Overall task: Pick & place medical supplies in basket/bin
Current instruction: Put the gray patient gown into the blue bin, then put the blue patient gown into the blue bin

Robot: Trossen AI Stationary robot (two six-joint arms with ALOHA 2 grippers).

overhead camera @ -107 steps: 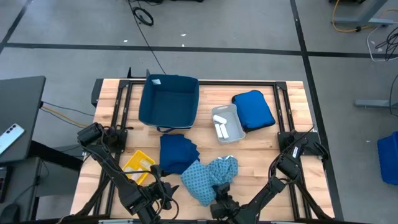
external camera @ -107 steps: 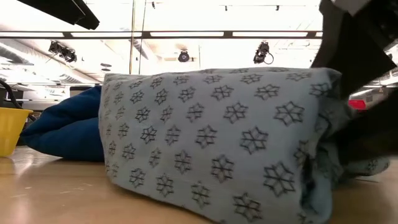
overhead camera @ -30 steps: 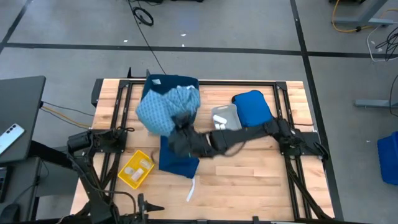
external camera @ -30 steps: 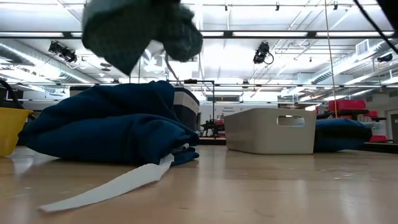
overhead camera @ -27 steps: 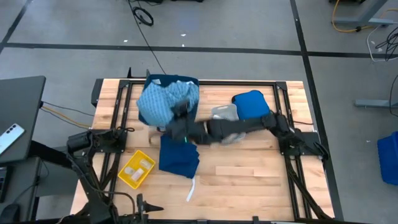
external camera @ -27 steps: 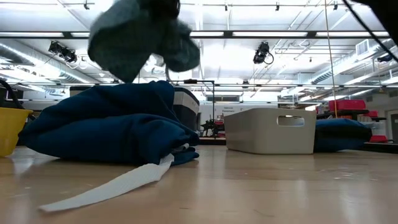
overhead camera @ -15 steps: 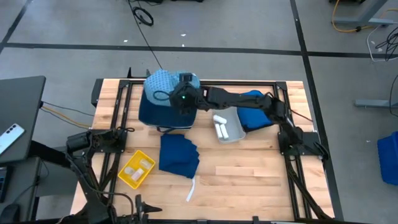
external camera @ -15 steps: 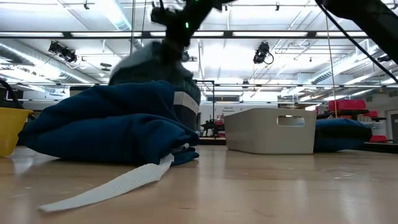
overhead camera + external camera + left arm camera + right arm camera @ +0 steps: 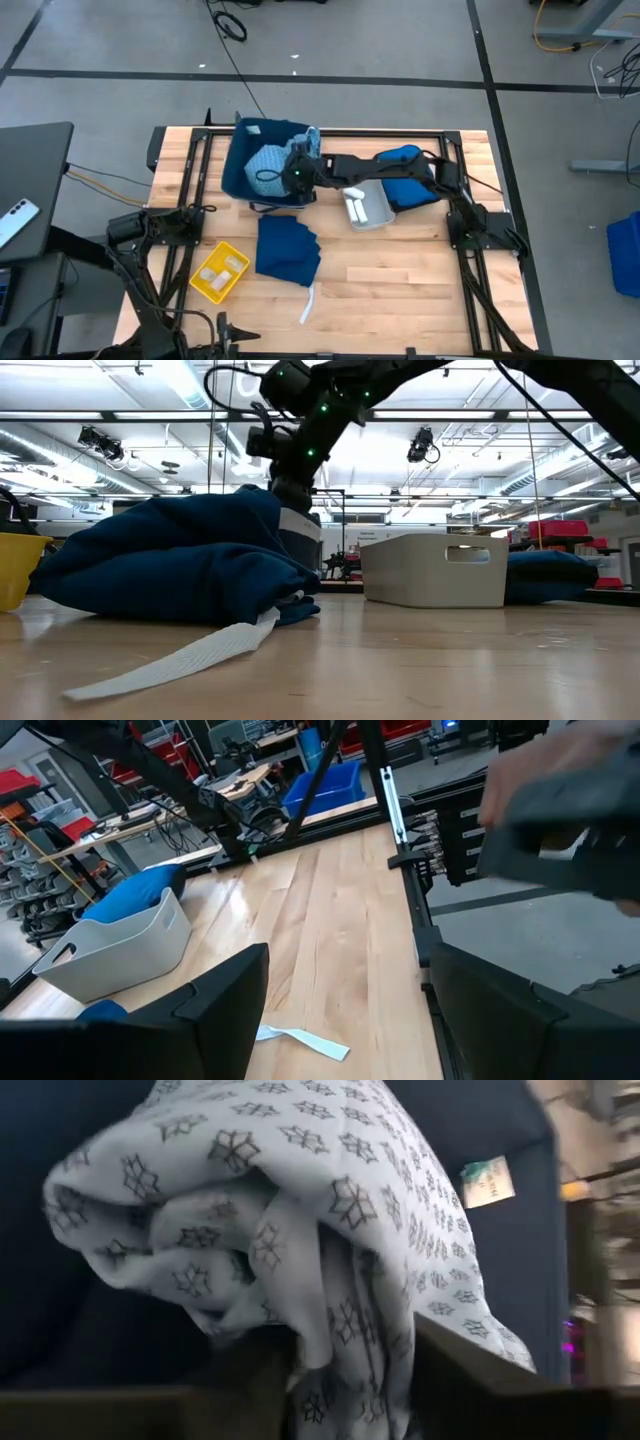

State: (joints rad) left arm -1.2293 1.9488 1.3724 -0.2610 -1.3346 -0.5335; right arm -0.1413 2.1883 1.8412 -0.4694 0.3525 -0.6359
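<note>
The light blue patterned garment (image 9: 268, 160) lies bunched inside the large navy bin (image 9: 240, 175) at the table's far side. My right gripper (image 9: 294, 172) reaches into the bin over it, and cloth fills the gap between its fingers (image 9: 350, 1370). The dark navy garment (image 9: 287, 248) rests on the table in a heap, with a white strip (image 9: 308, 303) beside it. White rolls sit in the grey tray (image 9: 378, 190), and white packets in the yellow tray (image 9: 205, 285). My left gripper (image 9: 345, 1010) waits open at the near left edge. My right gripper pinches a bunched fold (image 9: 340, 1295) of the light blue garment between its two fingers, several layers thick. It comes from above, slanting in from the table's right. The garment's bulk (image 9: 200, 1190) rests on the bin's floor, slack.
The royal-blue puffy bundle (image 9: 410, 175) lies right of the grey tray, under my right arm. In the low view the navy garment (image 9: 170, 570) blocks sight of the bin. Bare wood stretches across the near right part of the table (image 9: 400, 290).
My right gripper carried the light blue garment from above the dark navy garment toward the far edge, over the navy bin, then moved down into it. The garment, earlier hanging in the air, now lies bunched inside the bin.
</note>
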